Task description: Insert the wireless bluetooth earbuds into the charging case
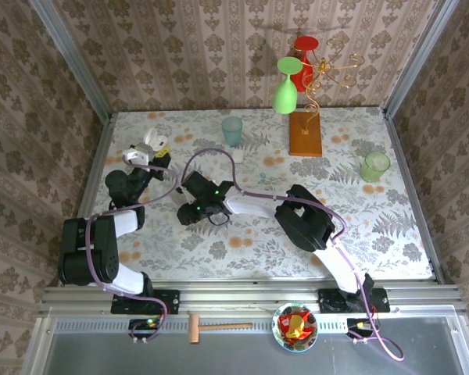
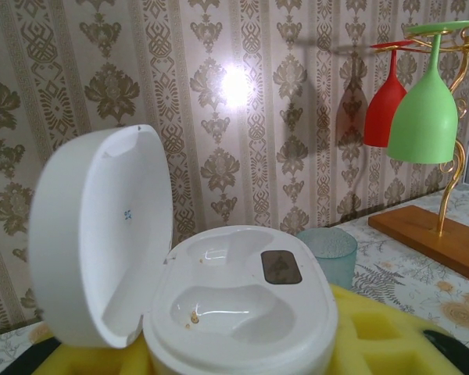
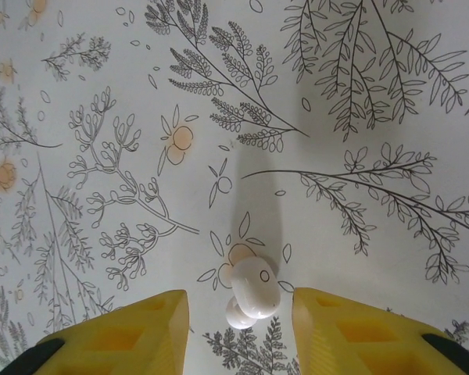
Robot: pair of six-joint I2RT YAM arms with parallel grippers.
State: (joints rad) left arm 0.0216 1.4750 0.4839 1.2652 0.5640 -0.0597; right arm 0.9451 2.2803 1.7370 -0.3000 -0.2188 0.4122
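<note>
Your left gripper [image 1: 147, 155] sits at the table's 10 o'clock. Its yellow fingers [image 2: 375, 336] pinch the charging case [image 2: 242, 312] from both sides. The lid [image 2: 102, 234] stands open at the case's 9 o'clock, and the two wells are exposed. Your right gripper [image 3: 239, 306] hangs near the table's centre, pointing down, jaws spread. A white earbud [image 3: 255, 286] lies on the floral tablecloth [image 3: 359, 117] between its pads, touching neither. A teal cup [image 1: 232, 130] stands at 12 o'clock, and a pale green cup [image 1: 374, 166] at 2 o'clock.
</note>
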